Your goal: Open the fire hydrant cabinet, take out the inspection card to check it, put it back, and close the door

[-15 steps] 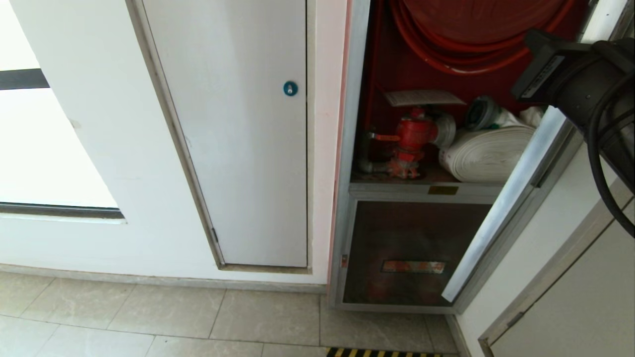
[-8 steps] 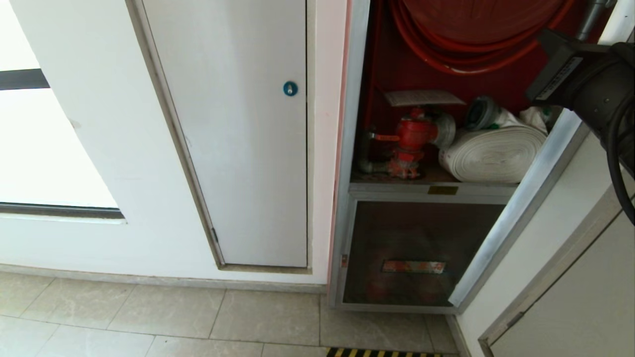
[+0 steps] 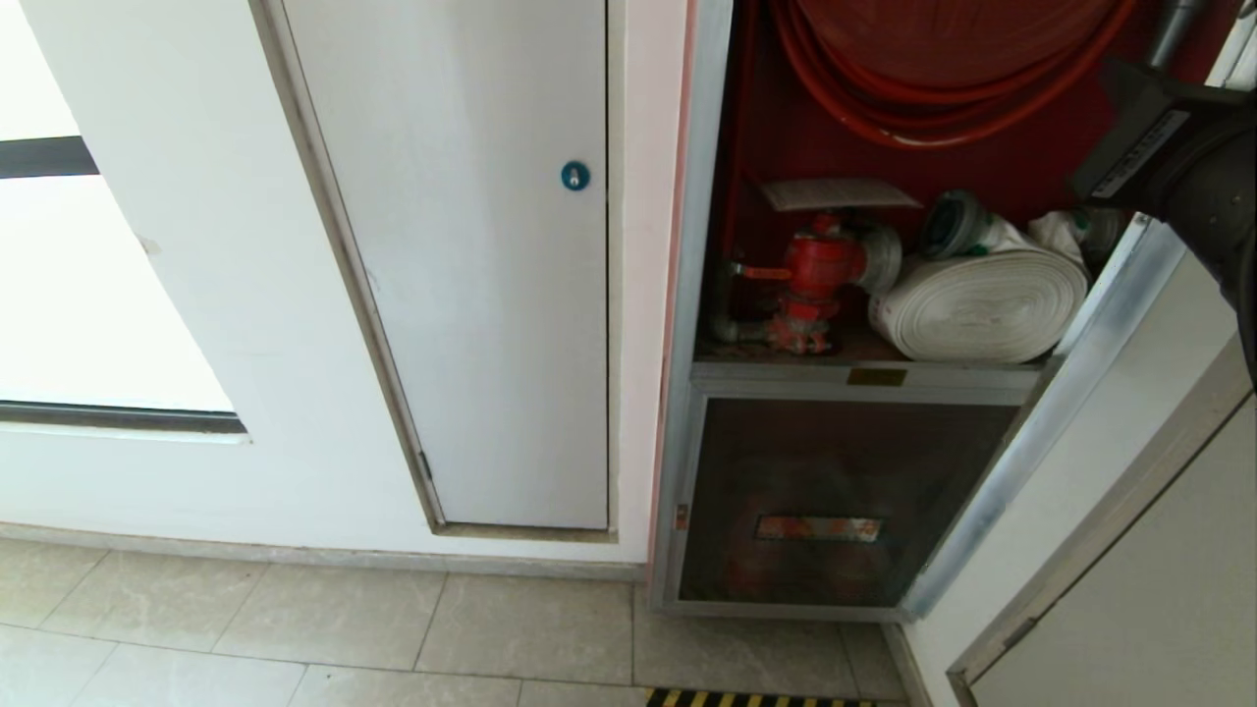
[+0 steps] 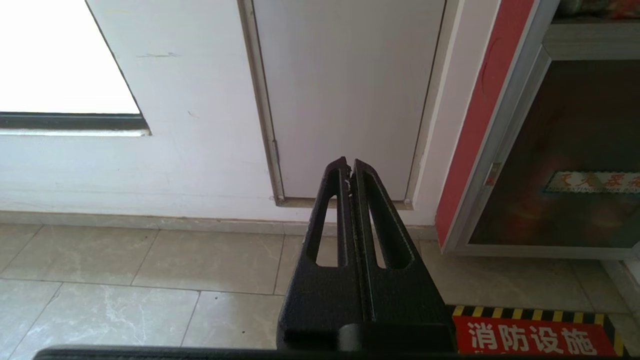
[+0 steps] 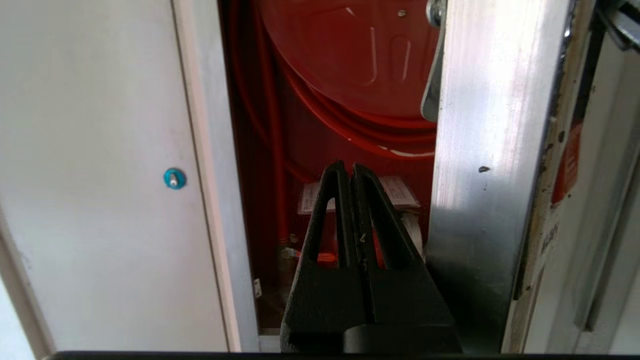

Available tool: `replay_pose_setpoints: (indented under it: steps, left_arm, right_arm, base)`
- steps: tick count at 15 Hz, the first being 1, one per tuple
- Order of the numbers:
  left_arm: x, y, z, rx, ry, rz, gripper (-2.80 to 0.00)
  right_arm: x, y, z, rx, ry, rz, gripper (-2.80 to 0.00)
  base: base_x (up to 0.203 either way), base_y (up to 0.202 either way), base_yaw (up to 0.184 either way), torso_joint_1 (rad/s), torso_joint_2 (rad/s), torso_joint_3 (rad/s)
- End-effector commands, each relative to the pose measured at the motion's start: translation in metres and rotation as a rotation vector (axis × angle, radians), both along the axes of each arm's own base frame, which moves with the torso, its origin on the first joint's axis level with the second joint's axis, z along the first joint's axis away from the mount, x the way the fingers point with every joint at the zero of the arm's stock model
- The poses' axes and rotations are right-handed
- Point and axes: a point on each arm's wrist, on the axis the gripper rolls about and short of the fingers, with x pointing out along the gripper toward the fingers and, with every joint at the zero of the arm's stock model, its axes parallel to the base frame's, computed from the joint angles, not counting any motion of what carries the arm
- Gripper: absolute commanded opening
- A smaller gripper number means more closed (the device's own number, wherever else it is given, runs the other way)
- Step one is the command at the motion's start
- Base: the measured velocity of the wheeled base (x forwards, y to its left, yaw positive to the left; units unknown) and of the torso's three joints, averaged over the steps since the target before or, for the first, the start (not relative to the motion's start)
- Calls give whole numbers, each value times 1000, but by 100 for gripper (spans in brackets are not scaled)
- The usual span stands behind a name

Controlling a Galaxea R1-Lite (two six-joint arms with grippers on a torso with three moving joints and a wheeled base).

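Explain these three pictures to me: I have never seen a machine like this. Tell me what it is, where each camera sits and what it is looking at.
This is a wheeled robot with two arms, each ending in a pinching tool.

The wide picture comes from a camera on its head, looking down at a wall. There the fire hydrant cabinet stands open: a red hose reel, a red valve, a rolled white hose and, on top of the valve, a white inspection card. Its door is swung out to the right. Left of it is a white panel with a blue lock.

The other two pictures come from cameras on the wrists. The right tool is shut and empty, pointing into the cabinet beside the door's metal edge. The left tool, also shut and empty, is parked low, pointing at the wall above the tiled floor.
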Motion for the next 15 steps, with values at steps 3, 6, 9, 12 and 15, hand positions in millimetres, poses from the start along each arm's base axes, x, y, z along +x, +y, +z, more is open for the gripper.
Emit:
replay_pose_setpoints:
  steps: [3, 6, 9, 12, 15]
  left_arm:
    - [2, 0, -6, 0, 21, 0, -280]
    - [2, 0, -6, 0, 21, 0, -280]
    - [2, 0, -6, 0, 21, 0, -280]
    - [2, 0, -5, 0, 20, 0, -280]
    - [2, 0, -5, 0, 20, 0, -280]
  right_arm:
    - [-10, -6, -1, 32, 7, -53, -280]
    - [-17, -12, 0, 70, 8, -104, -280]
    - [-27, -18, 4, 101, -3, -142, -280]
    - [-40, -24, 5, 115, -15, -151, -280]
    - [-52, -31, 5, 135, -24, -170, -280]
  base:
    - [0, 0, 0, 0, 0, 0]
    - [0, 0, 0, 0, 0, 0]
    - [0, 0, 0, 0, 0, 0]
    - [0, 0, 0, 0, 0, 0]
    - [0, 0, 0, 0, 0, 0]
